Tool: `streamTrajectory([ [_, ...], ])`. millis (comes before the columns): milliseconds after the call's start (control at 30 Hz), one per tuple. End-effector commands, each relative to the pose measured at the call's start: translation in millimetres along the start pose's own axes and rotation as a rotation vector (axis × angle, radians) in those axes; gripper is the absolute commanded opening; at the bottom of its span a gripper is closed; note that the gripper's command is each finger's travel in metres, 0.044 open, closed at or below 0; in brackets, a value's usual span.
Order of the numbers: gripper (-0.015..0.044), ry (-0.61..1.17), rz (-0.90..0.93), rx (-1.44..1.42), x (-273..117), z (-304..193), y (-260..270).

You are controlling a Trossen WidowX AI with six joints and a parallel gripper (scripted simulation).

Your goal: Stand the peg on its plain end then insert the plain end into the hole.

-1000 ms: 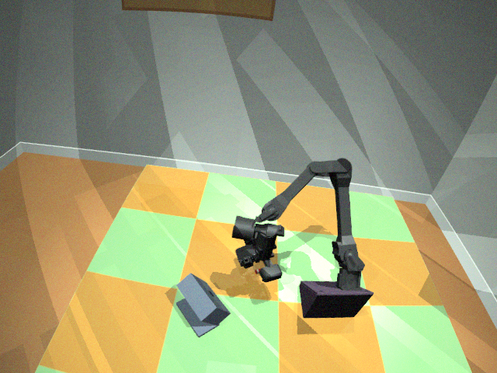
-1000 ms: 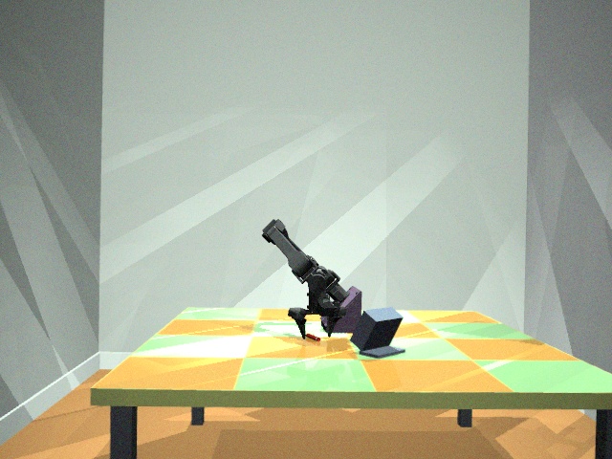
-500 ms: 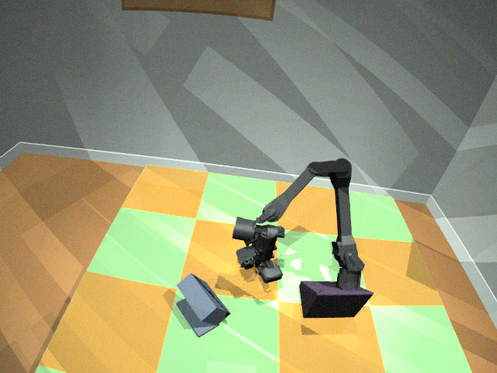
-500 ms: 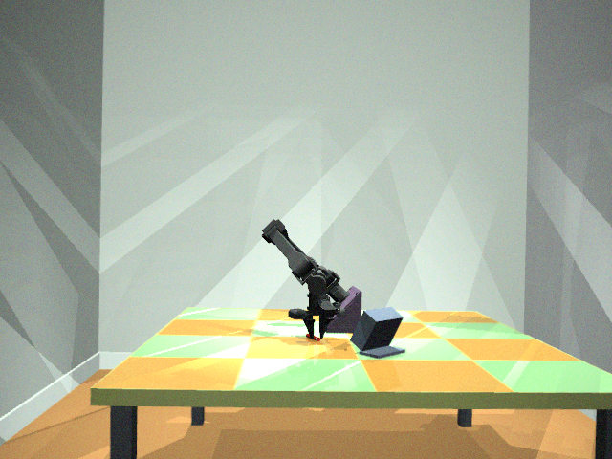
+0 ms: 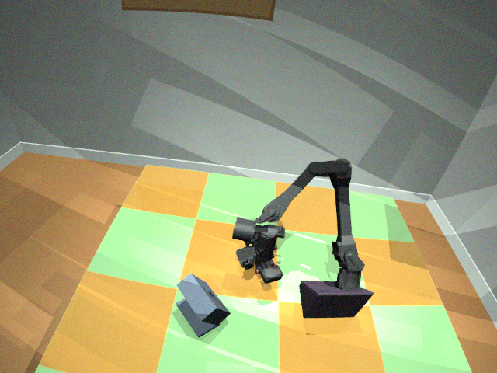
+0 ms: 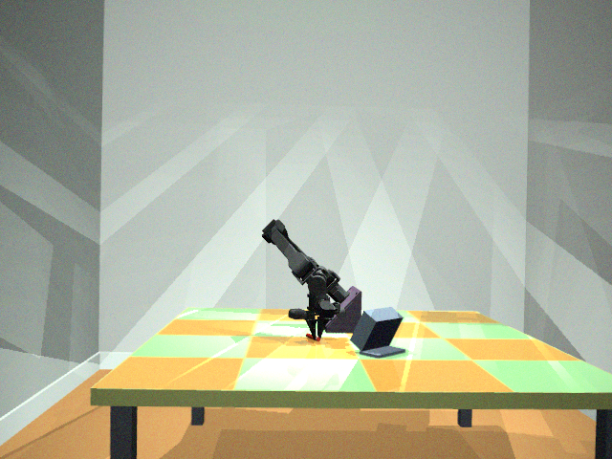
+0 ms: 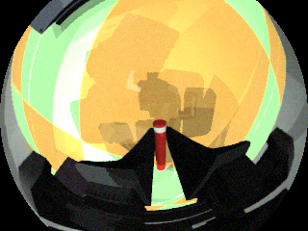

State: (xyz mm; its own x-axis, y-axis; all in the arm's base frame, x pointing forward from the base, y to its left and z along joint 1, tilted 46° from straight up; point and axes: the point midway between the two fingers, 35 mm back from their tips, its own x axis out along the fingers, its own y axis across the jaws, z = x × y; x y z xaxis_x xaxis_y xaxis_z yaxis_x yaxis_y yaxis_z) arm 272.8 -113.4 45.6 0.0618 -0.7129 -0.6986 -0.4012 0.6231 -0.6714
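The red peg [image 5: 256, 271] [image 6: 309, 336] [image 7: 161, 149] lies on its side at table level, its white band near the end farther from the palm in the wrist view. My gripper [image 5: 265, 269] [image 6: 316, 337] [image 7: 161, 131] points down and is shut on the peg, with a dark finger against each side. The fingers hide the peg's middle in the exterior view. The blue-grey sloped panel [image 5: 203, 294] [image 6: 378, 328] stands apart from the gripper, leaning over a flat foot. Its hole [image 5: 211, 294] shows as a small dark spot in the top view. Only a corner of the panel [image 7: 43, 18] shows in the wrist view.
The arm's base stands on a dark purple wedge block [image 5: 335, 303] [image 6: 348, 312]. The checkered table [image 5: 112, 313] [image 6: 172, 373] carries the panel and the wedge block. The table's front edge [image 6: 345, 399] shows in the exterior view.
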Motion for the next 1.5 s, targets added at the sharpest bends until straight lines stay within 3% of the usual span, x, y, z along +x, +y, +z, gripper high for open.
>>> streamTrajectory([
  [0,0.0049,0.002,-0.001,-0.007,1,-1,1],
  [1467,0.0049,-0.346,0.001,-0.002,-21,-16,0],
])
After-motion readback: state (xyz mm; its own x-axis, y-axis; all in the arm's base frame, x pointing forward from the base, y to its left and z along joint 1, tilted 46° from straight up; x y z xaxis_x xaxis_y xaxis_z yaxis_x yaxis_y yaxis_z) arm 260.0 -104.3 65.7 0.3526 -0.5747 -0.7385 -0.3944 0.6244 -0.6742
